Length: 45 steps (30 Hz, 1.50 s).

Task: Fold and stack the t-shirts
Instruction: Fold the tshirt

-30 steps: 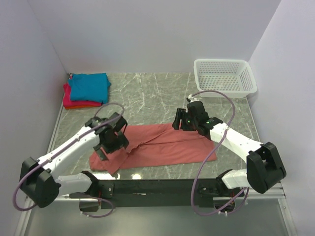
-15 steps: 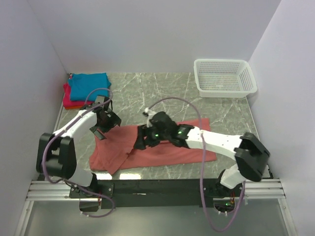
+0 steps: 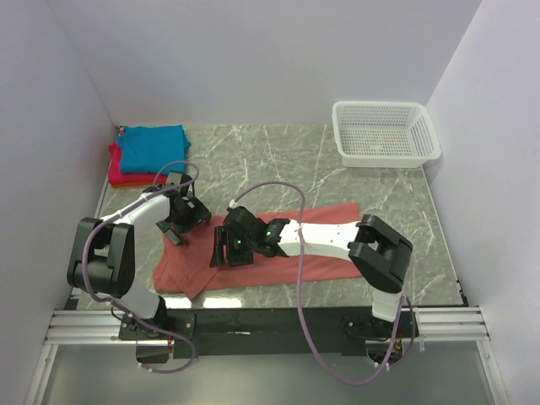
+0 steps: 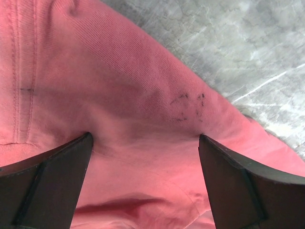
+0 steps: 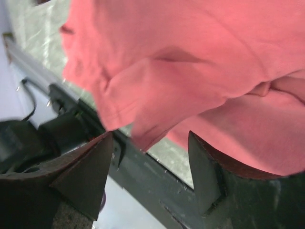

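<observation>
The salmon-red t-shirt (image 3: 270, 272) lies spread flat across the near part of the marble table (image 3: 278, 169). My left gripper (image 3: 171, 229) is at its far left corner, open and low over the cloth (image 4: 119, 95), with nothing between the jaws (image 4: 144, 139). My right gripper (image 3: 218, 253) reaches over the shirt's left-middle part, open and empty (image 5: 150, 137), with the cloth (image 5: 190, 57) just beyond it. The teal-blue t-shirt (image 3: 153, 148) lies folded on the magenta-pink one (image 3: 125, 175) at the back left.
A white mesh basket (image 3: 384, 133) stands at the back right. White walls close in the left, back and right sides. The black base rail (image 3: 278, 321) runs along the near edge and shows in the right wrist view (image 5: 157, 191).
My right arm swept left across the shirt from the middle of its far edge to its left-middle part. My left gripper moved from the shirt's near left up to its far left corner.
</observation>
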Each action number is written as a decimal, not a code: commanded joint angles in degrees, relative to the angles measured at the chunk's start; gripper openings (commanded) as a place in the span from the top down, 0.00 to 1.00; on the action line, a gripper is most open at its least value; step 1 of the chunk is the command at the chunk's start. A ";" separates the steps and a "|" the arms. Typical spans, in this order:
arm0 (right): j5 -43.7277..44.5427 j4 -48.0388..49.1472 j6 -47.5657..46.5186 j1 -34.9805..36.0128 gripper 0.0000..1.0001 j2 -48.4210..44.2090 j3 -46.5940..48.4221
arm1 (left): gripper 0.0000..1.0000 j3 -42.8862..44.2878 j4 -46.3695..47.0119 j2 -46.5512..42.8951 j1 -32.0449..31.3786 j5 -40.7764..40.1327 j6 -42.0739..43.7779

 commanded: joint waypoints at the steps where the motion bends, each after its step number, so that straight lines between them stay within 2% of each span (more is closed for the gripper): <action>1: 3.80 -0.48 5.04 0.17 0.31 2.18 3.99 | 0.01 -2.75 5.14 0.60 0.13 0.90 1.32; 3: 5.03 -1.10 5.56 0.26 0.34 2.63 4.26 | 0.01 -3.19 5.23 0.16 0.13 0.46 1.23; 6: 7.41 1.18 7.06 0.26 0.45 2.10 2.33 | 0.01 -4.15 6.02 -0.28 0.22 0.28 1.15; 9: 7.94 2.15 7.41 0.34 0.72 1.75 1.45 | 0.01 -4.68 6.37 -0.29 0.22 0.20 1.14; 10: 7.85 1.98 7.24 0.26 0.87 1.75 1.45 | 0.01 -4.60 6.20 -0.37 0.22 0.02 1.15; 12: 7.94 1.01 6.89 0.26 1.00 1.23 0.93 | 0.01 -4.34 5.76 -0.20 0.31 -0.77 1.23; 20: 5.83 -4.87 4.86 0.17 1.00 -4.05 -3.20 | 0.01 -3.19 4.70 0.77 1.45 -2.18 1.67; 26: 4.33 -4.79 6.18 -0.36 0.98 -3.70 -5.49 | 0.01 -3.54 4.79 0.77 1.80 -2.09 2.20; 32: 6.09 -6.19 6.80 -0.97 0.90 -3.96 -6.72 | 0.01 -2.31 3.83 1.91 1.80 -3.15 2.73; 33: 6.88 -6.54 6.89 -0.97 0.81 -4.75 -6.98 | 0.01 -2.05 3.83 2.00 1.80 -3.06 2.90; 36: 10.56 -8.48 6.28 -0.97 0.65 -7.03 -7.34 | 0.01 -1.79 4.09 2.61 1.80 -2.88 2.99; 40: 18.12 -14.26 4.17 -1.50 0.51 -11.43 -6.81 | 0.01 -1.08 4.62 3.40 1.80 -3.14 3.69; 42: 21.02 -16.03 2.59 -3.69 0.42 -14.24 -7.07 | 0.01 -0.12 4.62 4.02 1.80 -3.06 4.04; 44: 22.35 -17.09 1.18 -6.32 0.37 -16.61 -8.47 | 0.01 0.85 4.79 5.16 1.80 -3.06 4.22; 45: 22.44 -17.10 -1.09 -9.64 0.33 -17.23 -9.09 | 0.01 1.20 5.14 5.86 1.80 -2.71 4.31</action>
